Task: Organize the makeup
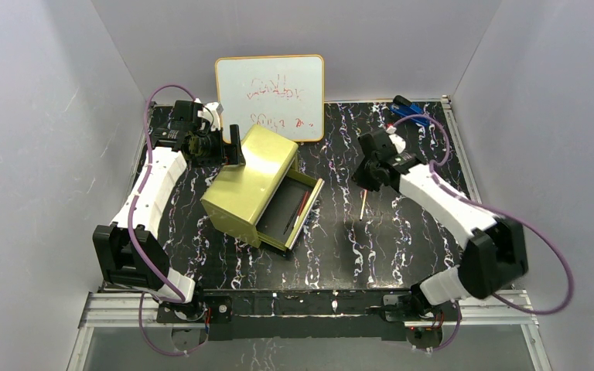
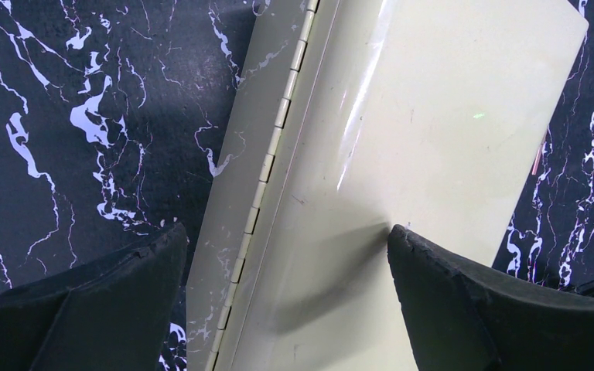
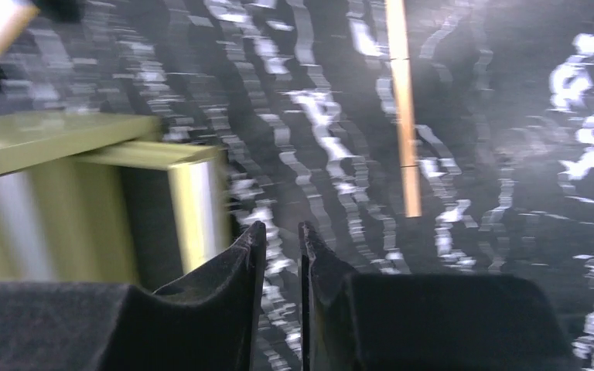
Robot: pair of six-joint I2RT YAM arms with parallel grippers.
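Note:
A thin dark-red stick (image 1: 298,213) lies inside the open drawer (image 1: 310,209) of a yellow-green metal box (image 1: 247,182). A thin tan stick (image 1: 363,205) lies on the black marbled table, to the right of the drawer. My right gripper (image 1: 362,179) hovers just above and behind it. In the right wrist view the tan stick (image 3: 402,116) lies ahead of my right gripper (image 3: 282,228), whose jaws stand a narrow gap apart with nothing between them. My left gripper (image 2: 286,239) is open wide over the box's hinged top (image 2: 402,154) at its back left corner. A thin black stick also lies in the drawer.
A whiteboard (image 1: 271,97) with red scribbles leans against the back wall behind the box. A blue object (image 1: 408,110) sits at the back right corner. Grey walls close in the table on three sides. The right wrist view is blurred.

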